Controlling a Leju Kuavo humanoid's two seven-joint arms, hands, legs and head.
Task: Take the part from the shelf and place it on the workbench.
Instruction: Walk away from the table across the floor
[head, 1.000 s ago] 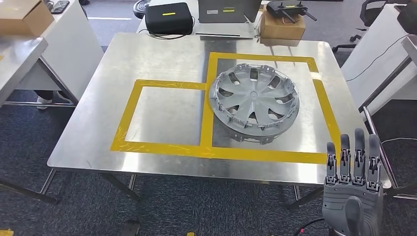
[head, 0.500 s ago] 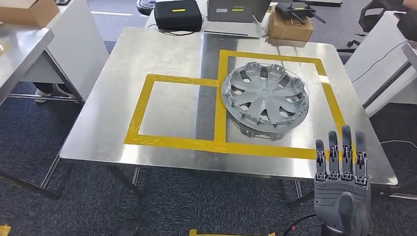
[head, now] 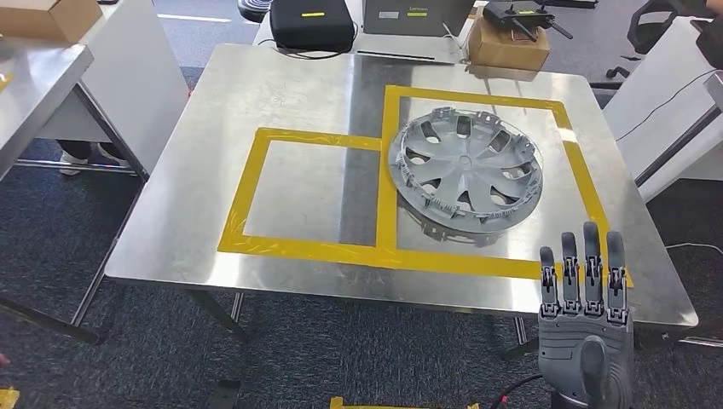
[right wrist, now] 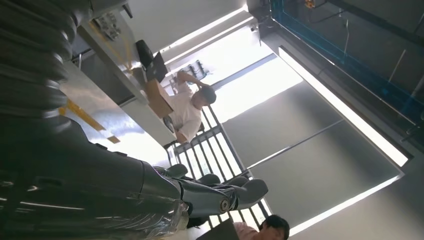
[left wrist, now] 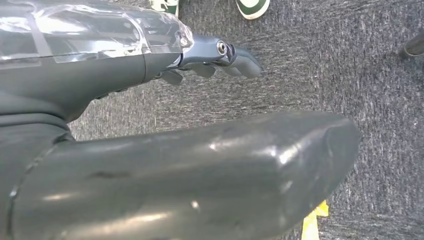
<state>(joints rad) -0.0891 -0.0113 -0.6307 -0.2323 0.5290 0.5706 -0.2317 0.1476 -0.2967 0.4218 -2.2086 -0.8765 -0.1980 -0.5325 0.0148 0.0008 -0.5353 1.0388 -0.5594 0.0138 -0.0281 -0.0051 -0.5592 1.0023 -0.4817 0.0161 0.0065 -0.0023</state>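
The part, a silver wheel cover (head: 465,166), lies flat on the steel workbench (head: 281,94), inside the larger yellow-taped square (head: 388,170) on the right. My right hand (head: 586,332) is raised in front of the bench's near right corner, fingers straight and apart, holding nothing and well short of the wheel cover. In the right wrist view that hand (right wrist: 210,192) points upward with nothing in it. My left hand (left wrist: 215,55) hangs over dark carpet, its fingers stretched out and holding nothing.
A black case (head: 311,24), a grey laptop (head: 416,13) and a cardboard box (head: 509,44) sit beyond the bench's far edge. Another steel table (head: 34,77) stands at the left, a white one (head: 665,102) at the right. A person (right wrist: 187,112) sits nearby.
The whole picture has shifted a little, so the camera has moved. The wheel cover stays in its square. My right hand remains raised and has drifted slightly left.
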